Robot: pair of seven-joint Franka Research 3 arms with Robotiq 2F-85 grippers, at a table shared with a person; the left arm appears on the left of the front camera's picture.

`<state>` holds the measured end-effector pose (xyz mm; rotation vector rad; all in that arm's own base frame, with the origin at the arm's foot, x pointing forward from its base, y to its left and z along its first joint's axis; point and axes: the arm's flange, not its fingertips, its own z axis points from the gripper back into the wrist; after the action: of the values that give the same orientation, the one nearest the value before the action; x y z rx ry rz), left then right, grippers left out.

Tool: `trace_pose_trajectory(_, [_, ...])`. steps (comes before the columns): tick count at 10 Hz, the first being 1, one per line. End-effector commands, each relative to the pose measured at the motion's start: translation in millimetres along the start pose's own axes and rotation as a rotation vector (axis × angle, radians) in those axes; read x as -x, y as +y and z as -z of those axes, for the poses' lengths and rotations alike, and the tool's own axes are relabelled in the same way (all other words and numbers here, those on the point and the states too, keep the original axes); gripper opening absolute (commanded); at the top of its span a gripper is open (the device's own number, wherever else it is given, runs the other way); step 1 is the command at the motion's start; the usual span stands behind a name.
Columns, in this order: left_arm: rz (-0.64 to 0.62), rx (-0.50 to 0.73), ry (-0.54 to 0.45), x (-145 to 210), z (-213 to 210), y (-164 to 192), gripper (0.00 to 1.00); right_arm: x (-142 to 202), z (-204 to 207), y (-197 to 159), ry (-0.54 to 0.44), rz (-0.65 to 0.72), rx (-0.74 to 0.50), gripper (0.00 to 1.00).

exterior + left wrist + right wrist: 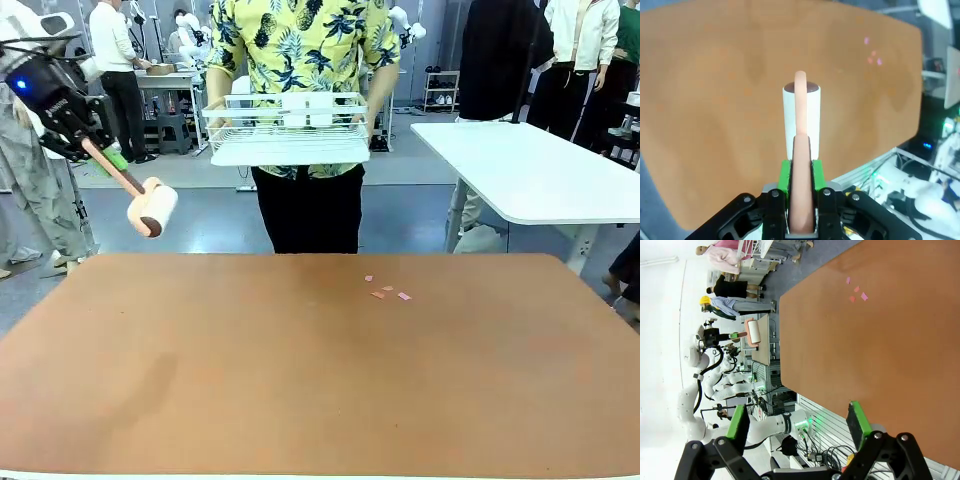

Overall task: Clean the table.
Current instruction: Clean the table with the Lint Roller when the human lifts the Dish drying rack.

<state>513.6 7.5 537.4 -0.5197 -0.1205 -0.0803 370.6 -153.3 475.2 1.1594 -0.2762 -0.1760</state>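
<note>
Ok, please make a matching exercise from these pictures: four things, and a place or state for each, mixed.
1. white lint roller with peach handle
2. small pink paper scraps
3. white wire basket
4. right tool

a. lying on the reddish-brown table
b. open, holding nothing
c. clamped in the left tool
d. held in the person's hands

Pairs: 1-c; 2-a; 3-d; 4-b

left wrist [35, 85]: at 10 o'clock in front view, held high, angled down toward 4 o'clock
left gripper [85, 142]: jaws clamped on lint roller [152, 210] handle
right gripper [798, 420]: jaws spread wide, green pads [737, 422] well apart
</note>
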Motion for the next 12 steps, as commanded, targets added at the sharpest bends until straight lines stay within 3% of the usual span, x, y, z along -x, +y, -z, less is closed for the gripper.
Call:
trace_pose_trajectory(1, [0.006,0.067,-0.041,-7,17,2,0.21,2,-2,2,0.004,-0.012,-0.009,1.0])
trace_pose_trajectory(2, [-0.119,0.093,-0.034,-9,17,0,0.21,2,-2,2,0.004,-0.012,-0.009,1.0])
trace_pose_trajectory(3, [0.014,0.031,-0.006,-7,13,3,0.21,2,-2,2,0.004,-0.012,-0.009,1.0])
trace_pose_trajectory(8, [-0.007,0.04,-0.005,-10,18,4,0.21,2,-2,2,0.004,-0.012,-0.009,1.0])
trace_pose_trajectory(10, [0.118,0.115,0.034,-36,41,6,0.21,2,-2,2,0.004,-0.012,-0.009,1.0])
trace_pose_trajectory(12, [0.117,0.15,0.063,-69,69,8,0.21,2,-2,2,0.004,-0.012,-0.009,1.0])
